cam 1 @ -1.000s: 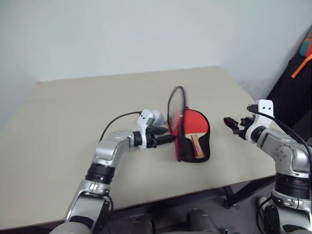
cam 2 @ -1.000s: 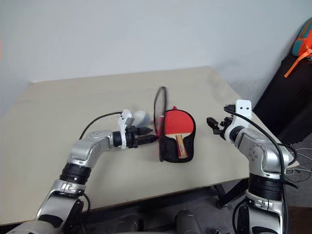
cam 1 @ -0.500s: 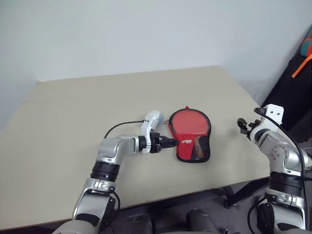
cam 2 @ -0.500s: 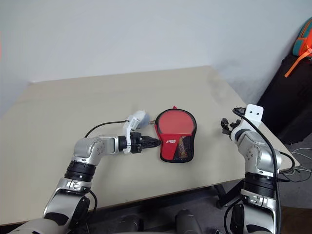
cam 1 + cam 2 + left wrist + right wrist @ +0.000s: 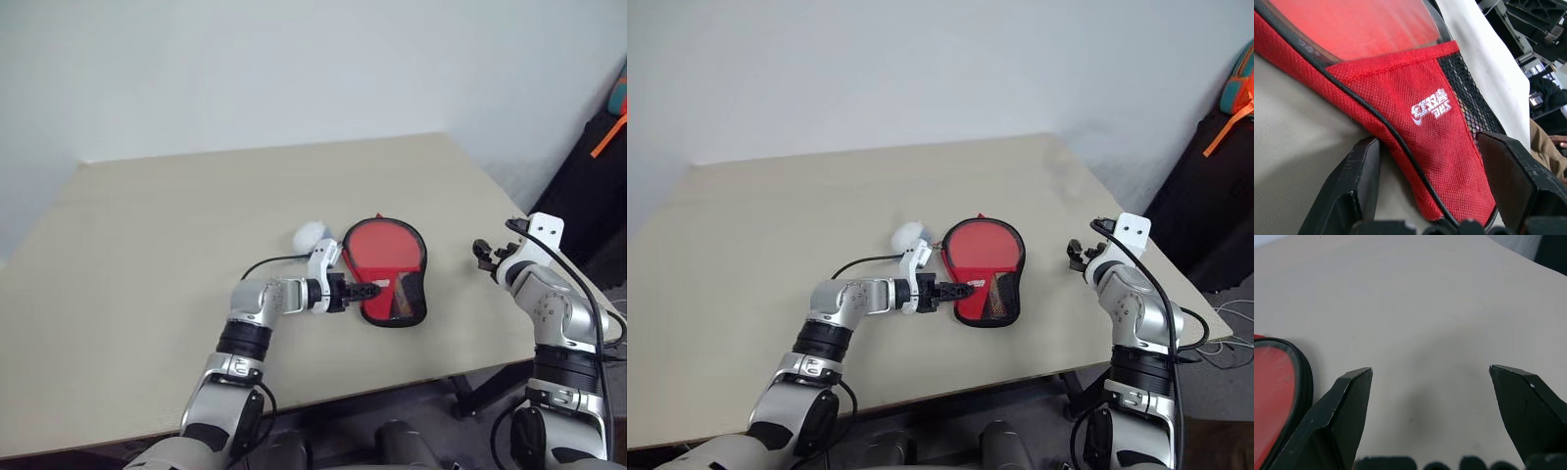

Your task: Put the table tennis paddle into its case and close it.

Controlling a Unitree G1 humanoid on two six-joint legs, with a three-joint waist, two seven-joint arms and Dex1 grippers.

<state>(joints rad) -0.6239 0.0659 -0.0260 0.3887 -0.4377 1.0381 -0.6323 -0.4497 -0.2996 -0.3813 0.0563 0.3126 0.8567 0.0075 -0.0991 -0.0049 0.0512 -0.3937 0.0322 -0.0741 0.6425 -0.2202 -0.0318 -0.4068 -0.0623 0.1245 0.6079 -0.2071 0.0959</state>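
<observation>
The case lies flat on the table, red side up, with its black mesh pocket towards me. Its top flap is down, and the table tennis paddle shows through its clear window. My left gripper is open and level at the case's near left edge. In the left wrist view its fingers stand wide on either side of the case's narrow red end, not clamped on it. My right gripper hangs open over bare table to the right of the case, apart from it; the right wrist view catches the case's rim.
A small whitish lump sits on the table just left of the case's round end. The table's right edge runs close to my right arm, with dark bags on the floor beyond it.
The case's flap stood upright with the paddle showing; it now lies shut over the paddle. My left gripper moved right and down to the case's near edge. My right gripper drew back to the right.
</observation>
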